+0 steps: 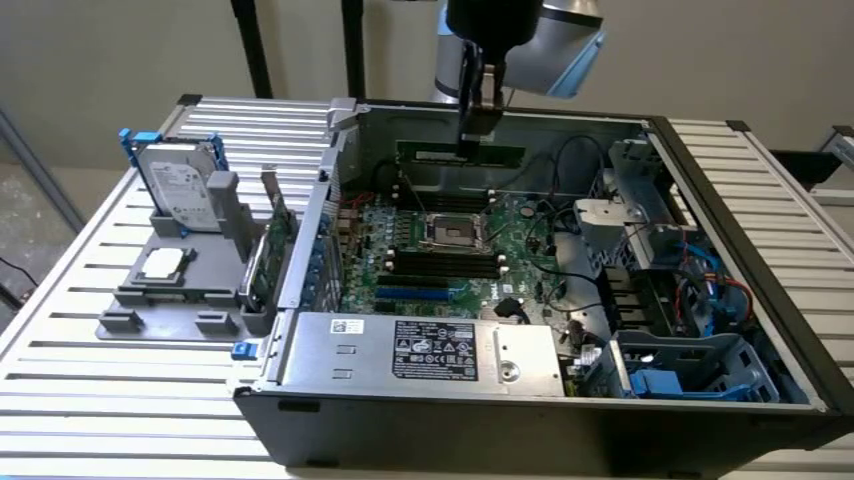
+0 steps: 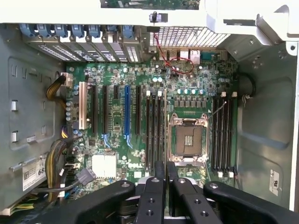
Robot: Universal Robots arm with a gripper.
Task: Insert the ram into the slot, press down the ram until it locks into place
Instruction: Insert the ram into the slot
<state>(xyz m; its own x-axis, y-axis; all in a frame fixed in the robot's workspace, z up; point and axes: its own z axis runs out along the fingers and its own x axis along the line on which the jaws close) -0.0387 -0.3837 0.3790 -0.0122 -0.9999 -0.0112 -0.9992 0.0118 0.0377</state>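
So the hand hangs high over the back of the open case. Its fingers are pinched narrow on what looks like the ram, gripped at the top edge around the middle.

The ram's long axis runs side to side across the exterior view, and the slots run the same way. So I'd say it's already parallel, just not seated. The slots sit lower down on the board, in banks either side of the CPU socket, apart from the stick. No idea which black slot it's meant for.

Writing-wise, a sticker on the case wall reads "68" before it gets cut off. The PSU label is too small to read.
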